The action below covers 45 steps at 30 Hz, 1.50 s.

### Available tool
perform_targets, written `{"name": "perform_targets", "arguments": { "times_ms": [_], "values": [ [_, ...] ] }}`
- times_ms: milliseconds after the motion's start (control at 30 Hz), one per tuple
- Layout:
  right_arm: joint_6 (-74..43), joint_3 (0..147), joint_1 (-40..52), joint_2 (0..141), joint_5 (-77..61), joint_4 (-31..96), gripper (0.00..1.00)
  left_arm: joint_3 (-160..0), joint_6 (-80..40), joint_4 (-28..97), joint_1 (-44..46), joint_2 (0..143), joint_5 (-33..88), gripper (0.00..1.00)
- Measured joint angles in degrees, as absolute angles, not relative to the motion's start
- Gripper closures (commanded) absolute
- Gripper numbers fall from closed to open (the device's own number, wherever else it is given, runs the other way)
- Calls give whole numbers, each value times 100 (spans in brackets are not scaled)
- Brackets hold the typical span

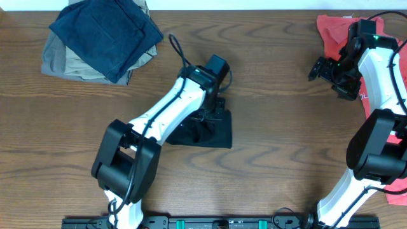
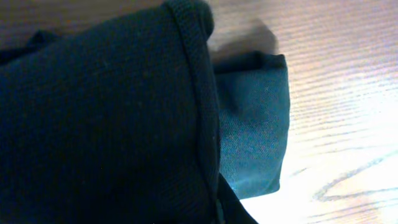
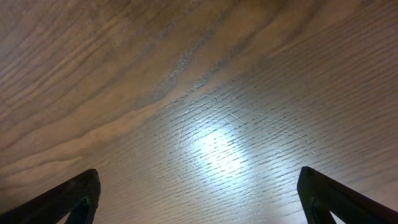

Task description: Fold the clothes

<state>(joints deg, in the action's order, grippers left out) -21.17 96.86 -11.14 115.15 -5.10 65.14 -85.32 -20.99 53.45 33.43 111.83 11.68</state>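
A black soft-fabric garment [image 1: 216,135] lies bunched into a compact dark bundle near the middle of the brown wood-grain desk [image 1: 280,114]. The left arm reaches across it from the near edge. The left hand [image 1: 213,105] sits at the bundle's far edge, closed or very nearly so. Its fingers are hidden, so whether any cloth is pinched between them cannot be told. In the left wrist view the garment [image 2: 99,124] fills most of the frame, with a ribbed hem running top to bottom and a smoother folded layer lying flat on the wood beside it.

The right hand [image 1: 323,69] is well apart from the bundle, at the far right (just beside a coral-red shirt [image 1: 331,32] that lies partly under that arm). Its own camera shows the right hand [image 3: 202,199] spread wide with only bare desk between the fingertips [image 3: 81,193].

At the far left corner a navy blue folded garment [image 1: 105,32] rests on top of a khaki folded garment [image 1: 60,62].
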Motion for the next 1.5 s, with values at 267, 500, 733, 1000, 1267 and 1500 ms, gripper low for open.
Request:
{"name": "perform_targets", "arguments": {
  "times_ms": [267,500,733,1000,1267,1500],
  "values": [
    [-2117,9686,-1114,11515,-510,6514,1,-8532,-2123,5494,3387,11187,1192,83],
    [-2119,9686,-1114,11515,-510,6514,1,-8678,-2137,6047,3387,11187,1424,69],
    [-2119,9686,-1114,11515,-508,6514,1,-8759,-2165,5927,3393,11172,1772,57],
    [-2117,9686,-1114,11515,-508,6514,1,-8759,-2167,5710,3522,11170,2010,62],
    [-2117,9686,-1114,11515,-508,6514,1,-8792,-2185,4941,4285,11159,2624,63],
    [-2117,9686,-1114,11515,-508,6514,1,-9041,-2115,5640,4434,10805,2663,63]
  ]
}}
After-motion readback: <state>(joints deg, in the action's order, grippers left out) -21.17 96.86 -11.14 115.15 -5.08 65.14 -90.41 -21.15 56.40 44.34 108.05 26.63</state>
